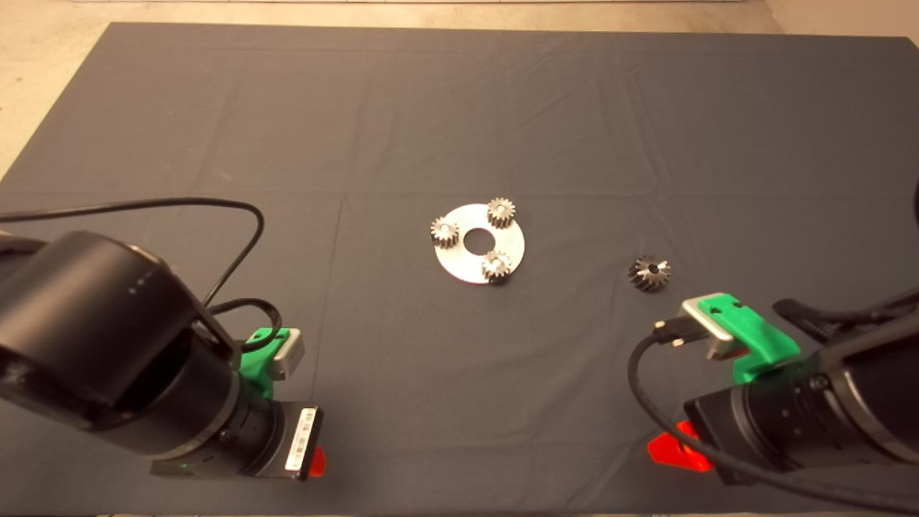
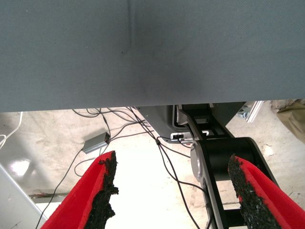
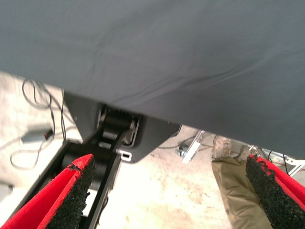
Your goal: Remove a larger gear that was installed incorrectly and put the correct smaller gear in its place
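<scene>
Larger gear (image 1: 650, 273) is lying on the mat (image 1: 459, 108) on the table, well right of the round steel plate (image 1: 463, 269), nothing touching it. The plate carries three small straight-toothed gears on its rim around the centre hole: one at the left (image 1: 444, 232), one at the far edge (image 1: 501, 212), one at the near edge (image 1: 496, 266). They all look alike, so I can't tell which one is the smaller gear.

My left end effector (image 2: 171, 191) sits at the near-left edge of the mat, fingers (image 2: 102, 191) spread wide, nothing between them. Its wrist view shows mat edge, floor and cables (image 2: 119, 119).

My right end effector (image 3: 171, 191) is at the near-right edge, near the larger gear but apart from it, fingers (image 3: 71, 191) also wide and empty. Its wrist view shows a person's leg (image 3: 236, 186) on the floor beyond the mat.
</scene>
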Robot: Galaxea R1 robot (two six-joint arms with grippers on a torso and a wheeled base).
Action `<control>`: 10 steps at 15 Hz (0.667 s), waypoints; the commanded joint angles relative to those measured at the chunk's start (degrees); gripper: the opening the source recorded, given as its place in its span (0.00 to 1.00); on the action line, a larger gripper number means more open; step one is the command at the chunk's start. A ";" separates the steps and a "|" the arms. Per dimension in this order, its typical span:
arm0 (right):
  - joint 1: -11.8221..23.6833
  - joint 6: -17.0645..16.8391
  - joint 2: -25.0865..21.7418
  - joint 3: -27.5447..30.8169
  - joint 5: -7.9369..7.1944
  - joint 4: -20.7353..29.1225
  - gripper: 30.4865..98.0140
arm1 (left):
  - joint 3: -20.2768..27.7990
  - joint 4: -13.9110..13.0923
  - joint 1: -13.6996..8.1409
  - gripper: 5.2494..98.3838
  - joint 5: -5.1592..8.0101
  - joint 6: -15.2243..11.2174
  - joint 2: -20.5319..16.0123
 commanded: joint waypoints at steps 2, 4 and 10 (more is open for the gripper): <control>-0.89 0.44 6.62 -0.20 -7.13 1.53 0.78 | 2.25 -2.43 -0.94 0.58 7.55 -0.94 -0.57; -0.89 0.35 6.45 -0.20 -7.13 1.58 0.78 | 2.25 -2.43 -0.94 0.58 7.55 -0.93 -0.13; -3.17 0.62 4.21 -0.20 -7.13 1.62 0.78 | 1.52 -2.26 -0.94 0.58 7.55 -0.93 -0.48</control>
